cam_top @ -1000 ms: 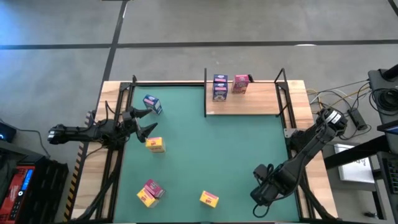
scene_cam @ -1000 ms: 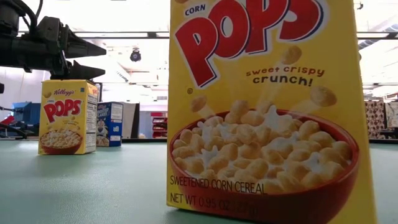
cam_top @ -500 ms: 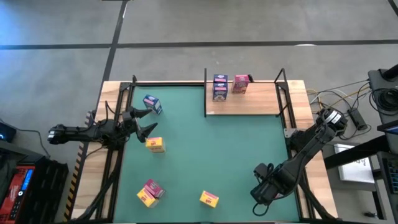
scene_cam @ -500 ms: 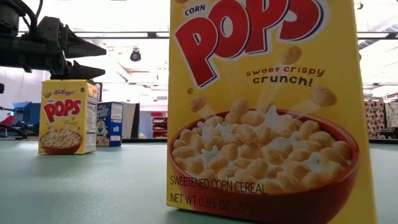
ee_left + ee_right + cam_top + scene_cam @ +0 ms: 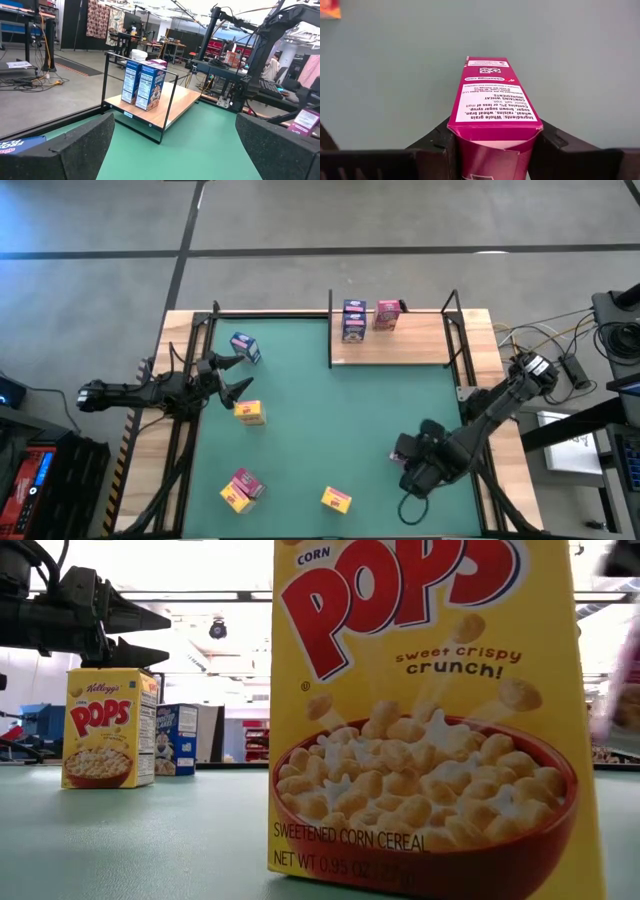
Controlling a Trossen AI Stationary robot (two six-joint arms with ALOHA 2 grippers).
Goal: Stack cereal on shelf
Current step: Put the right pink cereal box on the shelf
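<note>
the right gripper (image 5: 492, 150) is clamped on a pink cereal box (image 5: 492, 97), held above the green mat (image 5: 330, 420) near its front right part, well apart from the shelf (image 5: 420, 340) at the far edge. the box is pinched at its upper end, so it could tilt or slip out on the way over. the left gripper (image 5: 232, 374) hangs wide open and empty. behind lies a cluttered workshop.

grey concrete floor (image 5: 300, 230), cluttered workshop benches (image 5: 150, 47) behind.
</note>
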